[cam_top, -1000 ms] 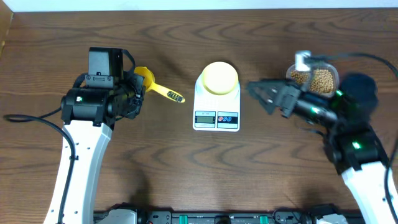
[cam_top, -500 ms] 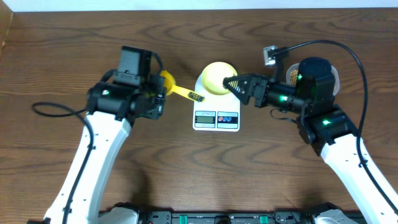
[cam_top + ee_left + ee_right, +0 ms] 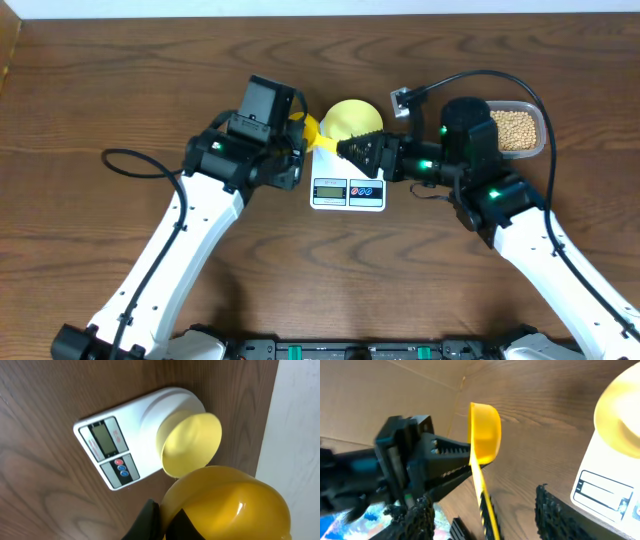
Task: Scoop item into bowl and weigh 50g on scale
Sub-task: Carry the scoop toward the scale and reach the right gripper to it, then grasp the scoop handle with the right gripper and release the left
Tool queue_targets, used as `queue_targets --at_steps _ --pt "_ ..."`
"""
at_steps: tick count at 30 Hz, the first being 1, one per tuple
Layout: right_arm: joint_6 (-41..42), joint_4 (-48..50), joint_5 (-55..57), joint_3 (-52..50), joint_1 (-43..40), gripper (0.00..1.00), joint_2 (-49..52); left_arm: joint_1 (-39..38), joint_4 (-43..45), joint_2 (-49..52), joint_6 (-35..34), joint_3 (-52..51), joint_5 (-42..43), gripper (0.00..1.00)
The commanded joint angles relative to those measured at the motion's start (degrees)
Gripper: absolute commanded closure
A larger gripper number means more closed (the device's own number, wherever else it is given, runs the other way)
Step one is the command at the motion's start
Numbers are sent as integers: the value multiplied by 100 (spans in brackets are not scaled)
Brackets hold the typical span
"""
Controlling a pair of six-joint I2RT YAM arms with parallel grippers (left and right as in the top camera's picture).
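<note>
The pale yellow bowl [image 3: 350,115] stands empty on the white scale [image 3: 348,188]. My left gripper [image 3: 297,142] is shut on the bright yellow scoop [image 3: 309,128], holding it in the air just left of the bowl. My right gripper [image 3: 350,150] is open, over the scale's front. In the right wrist view the scoop's handle [image 3: 483,502] lies between the open right fingers [image 3: 485,499]; contact cannot be told. The left wrist view shows the scoop [image 3: 230,505], bowl [image 3: 192,442] and scale [image 3: 115,440]. The beans [image 3: 515,127] lie at the far right.
The beans sit in a clear plastic tub [image 3: 541,140] at the back right, behind my right arm. The two arms meet over the scale, close together. The table's back edge [image 3: 320,14] runs just beyond the bowl.
My left gripper has carried the scoop right, up to the bowl's left side. My right gripper has swung left from the tub to the scale, meeting the scoop's handle.
</note>
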Motion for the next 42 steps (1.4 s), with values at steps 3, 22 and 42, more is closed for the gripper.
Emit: queue_targets --at_steps 3,22,42 --pt "151 17 354 98 118 50 17 -195 28 11 -348 -11 -13 93" --pt "319 55 479 98 258 77 17 -363 136 11 -544 -11 273 93" --pt "345 52 527 98 258 99 20 -363 131 11 -579 -11 378 92"
